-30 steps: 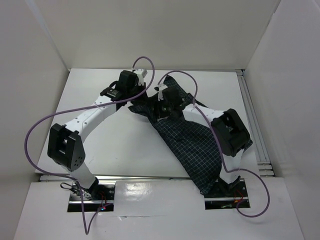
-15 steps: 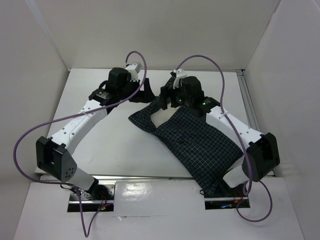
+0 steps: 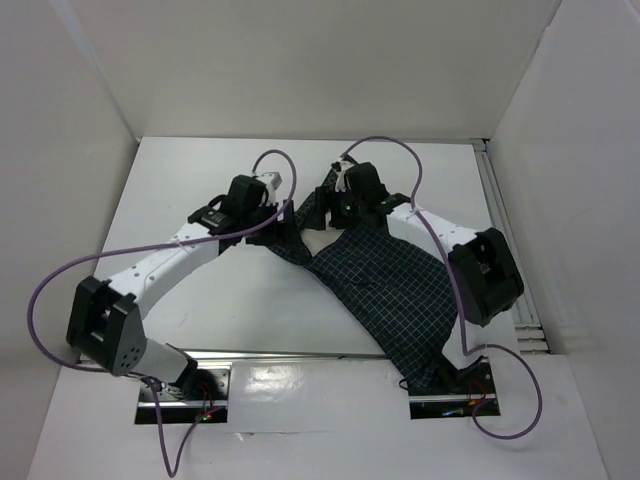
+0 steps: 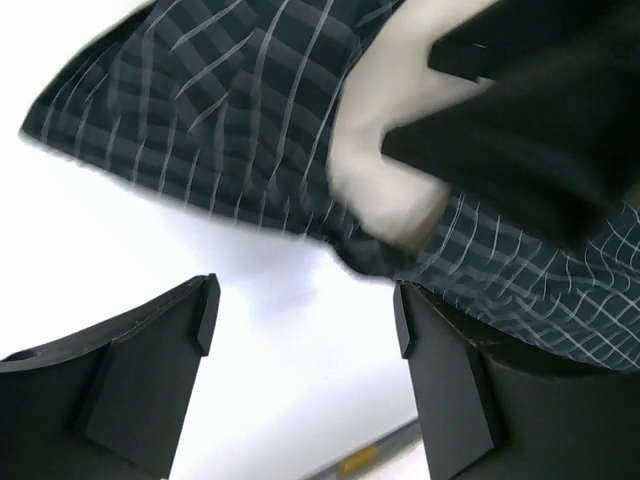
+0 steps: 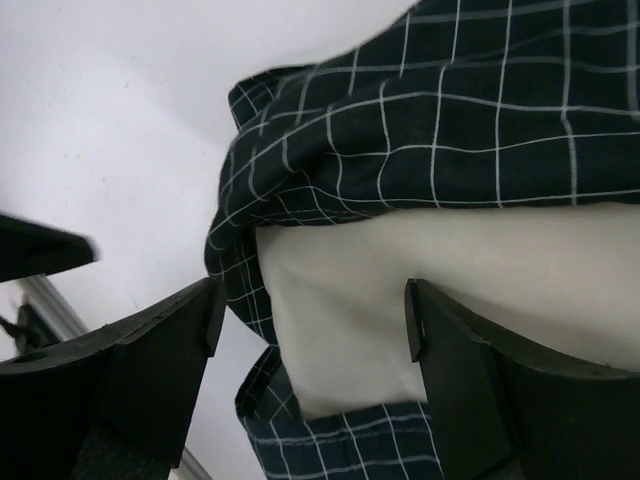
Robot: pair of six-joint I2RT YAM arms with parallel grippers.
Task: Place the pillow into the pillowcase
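The pillowcase (image 3: 390, 290), dark with a fine white check, lies diagonally from the table's middle to the right arm's base. The cream pillow (image 3: 326, 240) sits inside it, and one end shows at the sack's open far-left mouth. My left gripper (image 3: 278, 222) hangs open just left of that mouth. In the left wrist view its jaws (image 4: 305, 300) frame bare table, with the pillowcase (image 4: 230, 120) and pillow (image 4: 385, 180) beyond. My right gripper (image 3: 322, 208) is open over the mouth. Its jaws (image 5: 313, 300) straddle the exposed pillow (image 5: 420, 290) under the pillowcase (image 5: 450, 130) rim, apart from it.
The white table (image 3: 190, 190) is boxed in by white walls at the back and both sides. A metal rail (image 3: 505, 250) runs along its right edge. Purple cables (image 3: 60, 280) loop over both arms. The left gripper's dark finger (image 5: 40, 250) shows at the right wrist view's left edge.
Both grippers opened and let go of the pillowcase mouth, drew back from it, then came back to it. The pillowcase has dropped flatter onto the table.
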